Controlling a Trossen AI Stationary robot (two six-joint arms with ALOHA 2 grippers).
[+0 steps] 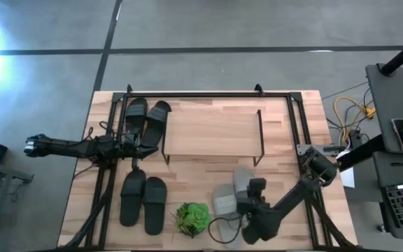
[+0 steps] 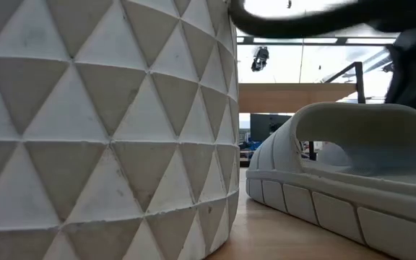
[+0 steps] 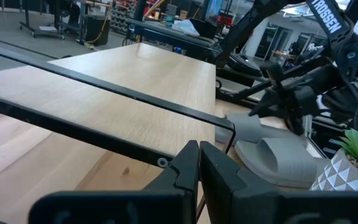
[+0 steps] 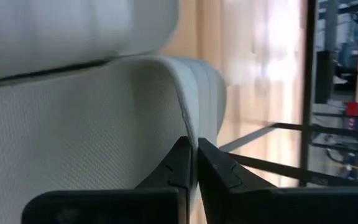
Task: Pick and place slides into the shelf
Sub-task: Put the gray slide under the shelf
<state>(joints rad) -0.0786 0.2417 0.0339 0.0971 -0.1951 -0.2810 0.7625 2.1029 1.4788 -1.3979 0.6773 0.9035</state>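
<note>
A pale grey pair of slides (image 1: 231,192) lies near the table's near edge, right of the plant. My right gripper (image 1: 255,190) is on the right-hand grey slide (image 2: 352,173) and shut on its strap. One black pair (image 1: 145,117) lies beside the left end of the shelf (image 1: 212,131). The other black pair (image 1: 144,201) lies nearer the near edge. My left gripper (image 3: 199,160) hovers shut and empty between the two black pairs (image 1: 136,145), facing the shelf (image 3: 104,81). My right gripper pinches the grey slide's broad strap at its edge (image 4: 189,127) between the two fingers, one finger on each face of the strap wall. In the low view the slide's sole (image 2: 323,209) lies along the tabletop.
A green plant (image 1: 193,218) in a white faceted pot (image 2: 100,123) stands just left of the grey slides. The shelf's black wire frame (image 3: 123,93) runs along its plank. Black arm rails border the table's left and right sides. Bare wood lies between shelf and near edge.
</note>
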